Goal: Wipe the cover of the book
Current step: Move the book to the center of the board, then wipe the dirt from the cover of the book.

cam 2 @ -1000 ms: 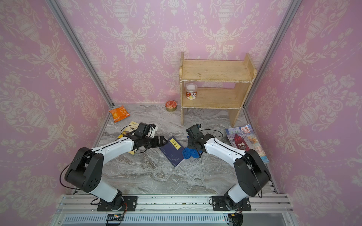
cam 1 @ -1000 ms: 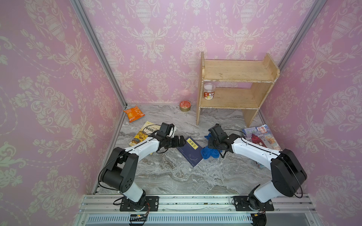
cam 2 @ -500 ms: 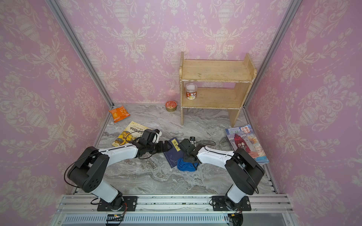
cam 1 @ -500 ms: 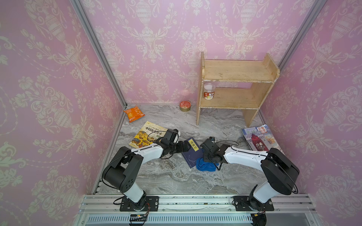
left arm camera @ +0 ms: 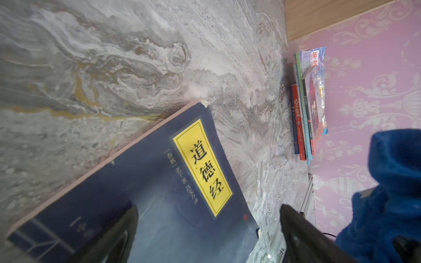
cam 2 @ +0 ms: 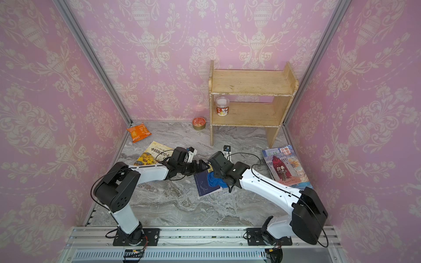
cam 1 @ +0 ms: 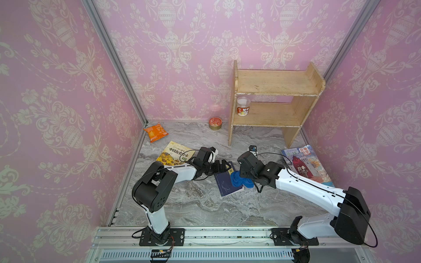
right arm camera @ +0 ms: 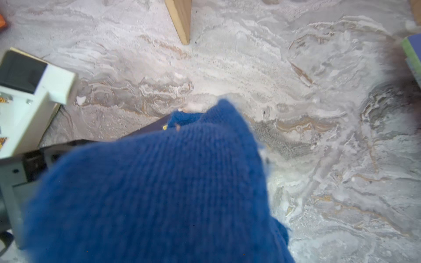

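A dark blue book with a yellow title label lies flat on the marble floor. A blue cloth hangs above the book's right half. My right gripper is shut on the cloth, which hides its fingers in the right wrist view. At the book's far end my left gripper stands open. One finger is over the cover and one is past its edge.
A yellow picture book lies behind the left arm. A stack of magazines lies at the right wall. At the back stand a tin can, an orange snack bag and a wooden shelf holding a jar.
My right gripper dragged the cloth toward the front across the book, then lifted it back toward its far end. The left gripper slid right onto the book's far end.
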